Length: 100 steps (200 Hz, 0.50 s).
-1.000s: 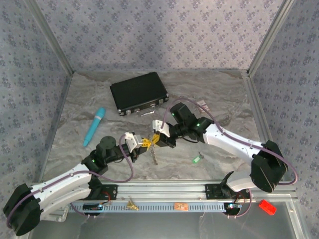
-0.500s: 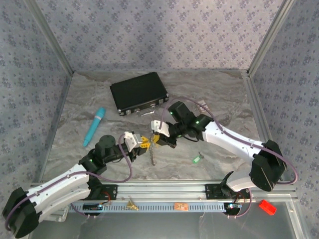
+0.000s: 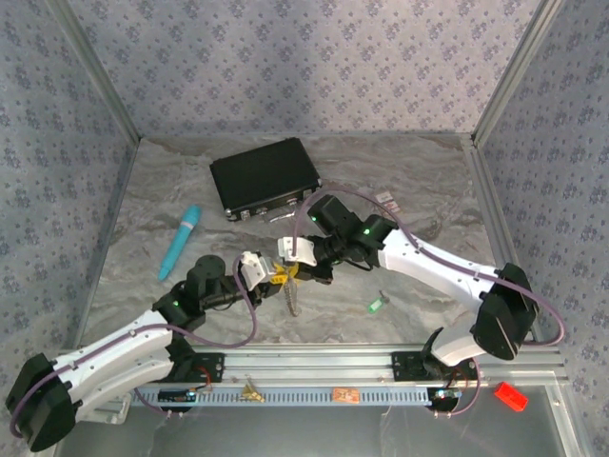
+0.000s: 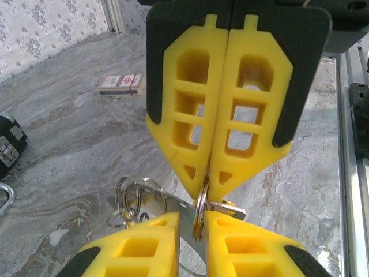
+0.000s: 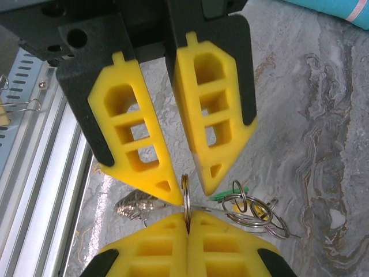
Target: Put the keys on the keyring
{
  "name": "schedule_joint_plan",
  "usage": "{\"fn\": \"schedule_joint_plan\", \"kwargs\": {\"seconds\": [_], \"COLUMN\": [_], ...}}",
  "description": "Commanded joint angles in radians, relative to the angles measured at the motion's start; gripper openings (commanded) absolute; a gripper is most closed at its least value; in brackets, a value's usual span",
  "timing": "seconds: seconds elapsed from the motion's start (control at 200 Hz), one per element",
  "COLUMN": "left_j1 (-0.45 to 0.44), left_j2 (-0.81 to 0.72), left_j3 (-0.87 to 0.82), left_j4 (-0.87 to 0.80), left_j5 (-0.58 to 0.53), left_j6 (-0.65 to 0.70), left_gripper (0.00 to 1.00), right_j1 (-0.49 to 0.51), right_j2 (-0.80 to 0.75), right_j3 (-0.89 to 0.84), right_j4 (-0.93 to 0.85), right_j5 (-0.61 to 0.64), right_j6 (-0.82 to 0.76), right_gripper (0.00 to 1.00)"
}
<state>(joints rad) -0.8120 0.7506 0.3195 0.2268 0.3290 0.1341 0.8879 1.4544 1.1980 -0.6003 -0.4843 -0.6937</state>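
Note:
Both grippers meet over the middle of the table. My right gripper [image 5: 187,216] [image 3: 299,268] is shut on a silvery split ring [image 5: 185,193] of the keyring, which stands on edge. My left gripper [image 4: 193,218] [image 3: 272,277] faces it with its jaws slightly apart, so the ring [image 4: 199,214] and a flat metal blade sit in the gap. Several more rings [image 5: 253,209] hang beside the held one, with a green key head [image 5: 229,195] behind them. The keyring's chain [image 3: 292,301] dangles below the grippers. Another green key [image 3: 376,306] lies on the table to the right.
A black case [image 3: 265,178] lies at the back and a teal stick [image 3: 180,241] at the left. A white-and-pink card [image 3: 386,200] [image 4: 120,83] sits behind the right arm. The metal rail [image 3: 381,367] runs along the near edge.
My left gripper's jaws have parted a little from shut. The right gripper has closed fully on the ring. Both grippers have stayed in about the same place.

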Motion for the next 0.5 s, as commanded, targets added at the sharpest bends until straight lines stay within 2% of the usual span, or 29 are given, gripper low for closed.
{"fn": "schedule_joint_plan", "kwargs": {"seconds": [0.0, 0.115, 0.35, 0.445, 0.495], "left_j1": [-0.004, -0.005, -0.005, -0.005, -0.005], "left_j2": [0.003, 0.004, 0.003, 0.001, -0.001], "left_j3": [0.046, 0.047, 0.051, 0.051, 0.049], "left_j4": [0.006, 0.005, 0.004, 0.004, 0.01], "left_j5": [0.028, 0.031, 0.039, 0.046, 0.051], "left_j6": [0.02, 0.021, 0.025, 0.027, 0.028], "left_gripper": [0.17, 0.16, 0.07, 0.0, 0.0], "right_j1": [0.022, 0.029, 0.038, 0.036, 0.028], "right_j2": [0.023, 0.034, 0.045, 0.039, 0.028], "right_j3": [0.047, 0.053, 0.069, 0.065, 0.055], "right_j4": [-0.059, -0.069, -0.095, -0.104, -0.096], "right_j5": [0.037, 0.054, 0.072, 0.07, 0.052], "right_j6": [-0.034, -0.042, -0.059, -0.061, -0.053], "right_gripper": [0.0, 0.0, 0.0, 0.0, 0.0]}}
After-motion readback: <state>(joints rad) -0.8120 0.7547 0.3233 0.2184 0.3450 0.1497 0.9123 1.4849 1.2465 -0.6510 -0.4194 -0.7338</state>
